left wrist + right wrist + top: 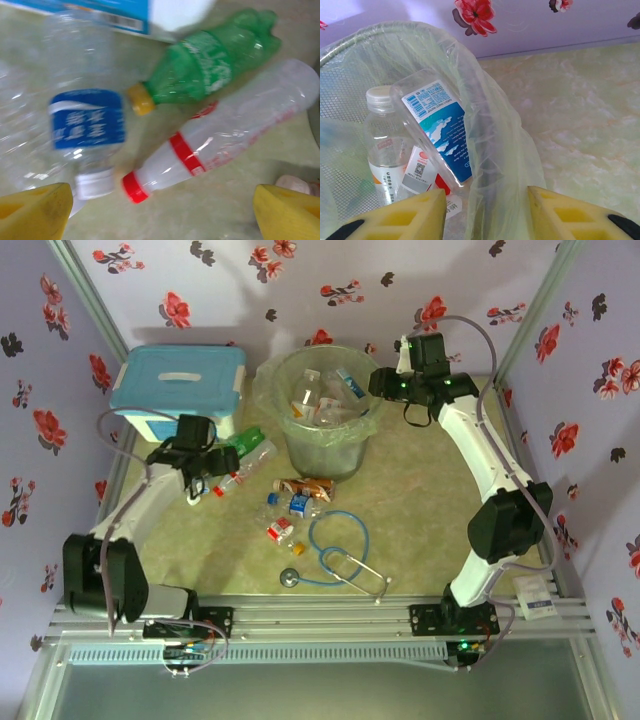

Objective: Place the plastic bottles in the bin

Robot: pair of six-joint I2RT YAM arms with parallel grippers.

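Three plastic bottles lie under my left gripper (pixel 162 212): a clear one with a red cap and band (pixel 220 145), a green one with a yellow cap (pixel 215 65), and a clear one with a blue label (pixel 87 120). The yellow fingers (pixel 35 212) stand wide open around the red cap end, touching nothing. In the top view this gripper (pixel 210 480) hovers left of the bin (pixel 325 455). My right gripper (pixel 486 212) is closing over the bin's right rim (pixel 350 45), the bag liner (pixel 495 165) between its fingers. Bottles (pixel 440 135) lie inside.
A white box with a light-blue lid (pixel 180 385) stands at the back left, close behind the left gripper. Several small bottles (pixel 295 502) lie in front of the bin. A blue-tubed stethoscope (pixel 335 555) sits nearer the front edge.
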